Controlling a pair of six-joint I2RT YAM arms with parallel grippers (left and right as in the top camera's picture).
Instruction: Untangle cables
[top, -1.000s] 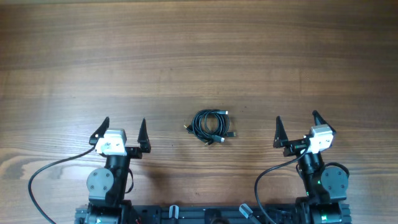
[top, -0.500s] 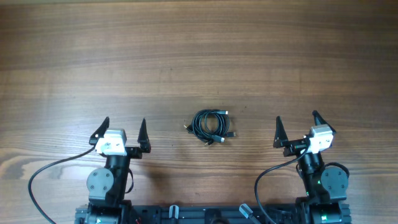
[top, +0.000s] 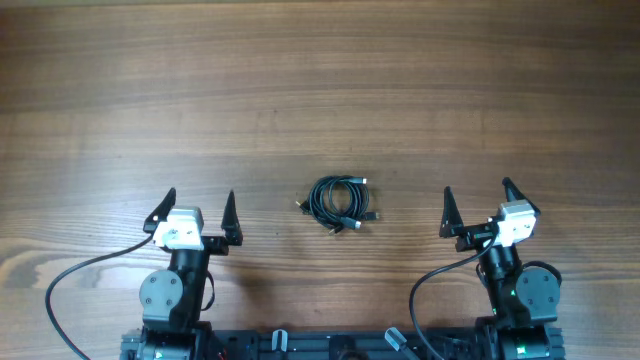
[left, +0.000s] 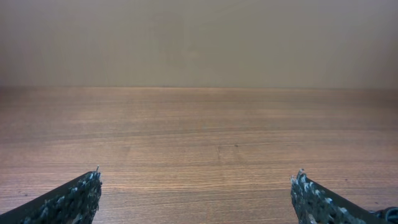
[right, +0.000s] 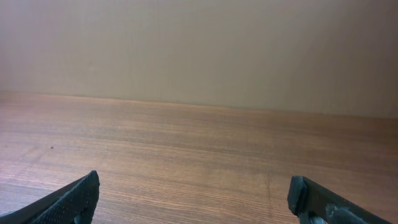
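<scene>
Robotics laboratory bench setup. Evidence: two small arms mounted on a black base rail (top: 330, 345) at the near edge of a wood-grain desk (top: 320, 90), facing a plain beige wall (right: 199, 50); no household furnishings visible.

Tabletop (top: 320, 90): brown wood, fine grain lines running across, smooth, matt with faint sheen.
Cables (top: 338, 203): thin black cords, slightly glossy plastic-looking jacket; small plug ends pale, metallic glint.
Left hand (top: 198, 195): body pale grey-white, matt plastic look; fingers (left: 71, 200) black, rough pebbled inner faces, whitish specks near tips.
Right hand (top: 477, 187): same pale matt body; its fingers (right: 68, 199) black, matt, finely grained.
Wall (left: 199, 37) behind tabletop: plain beige, smooth, matt.
</scene>
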